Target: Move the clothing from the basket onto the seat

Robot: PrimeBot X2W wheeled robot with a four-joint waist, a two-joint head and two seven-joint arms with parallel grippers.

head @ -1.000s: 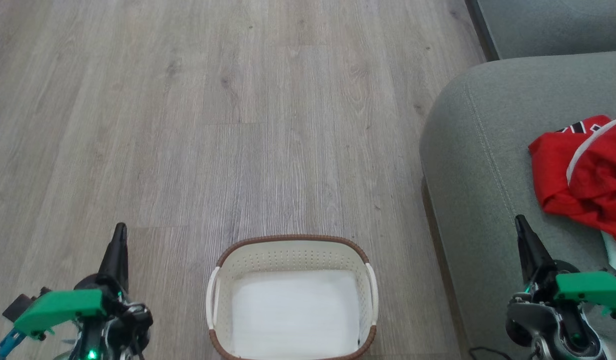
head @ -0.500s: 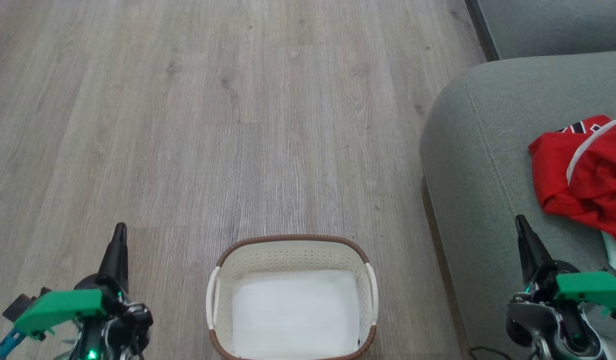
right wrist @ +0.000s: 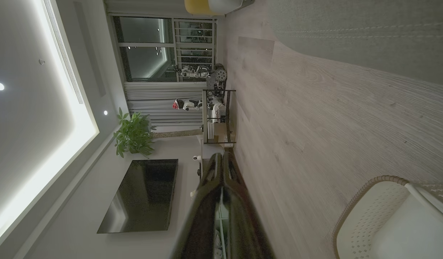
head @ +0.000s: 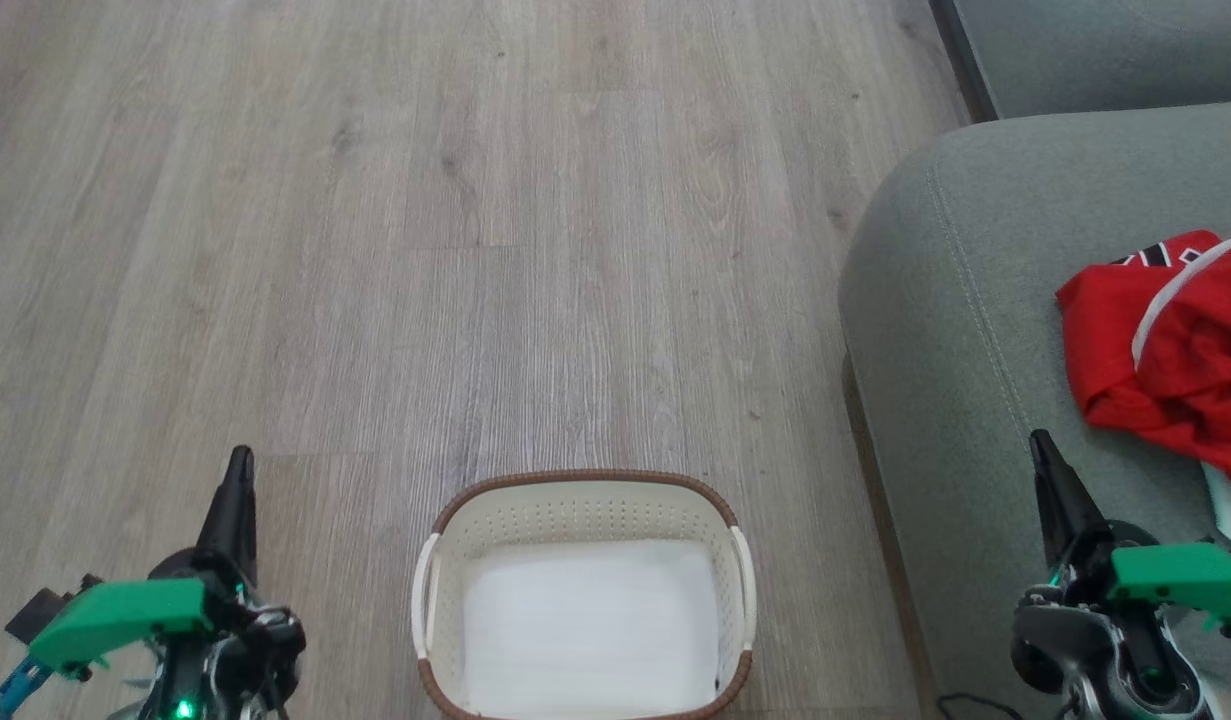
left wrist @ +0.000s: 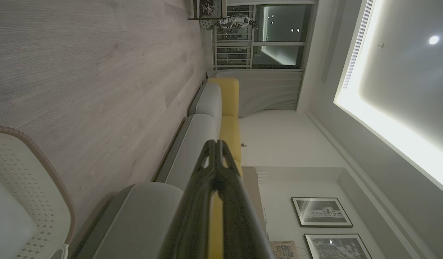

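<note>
Both jaws pressed together, left gripper (head: 238, 462), right gripper (head: 1041, 446); basket (head: 585, 477) lengthwise left-right; clothing (head: 1170, 355) on seat (head: 955, 300)

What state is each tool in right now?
Left tool: closed, holding nothing.
Right tool: closed, holding nothing.

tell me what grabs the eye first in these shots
The bright red clothing heaped on the grey-green seat at the head view's right edge stands out most. Next comes the cream basket on the wood floor at bottom centre, its white bottom bare. The left gripper and right gripper sit at the lower corners, fingers shut.
</note>
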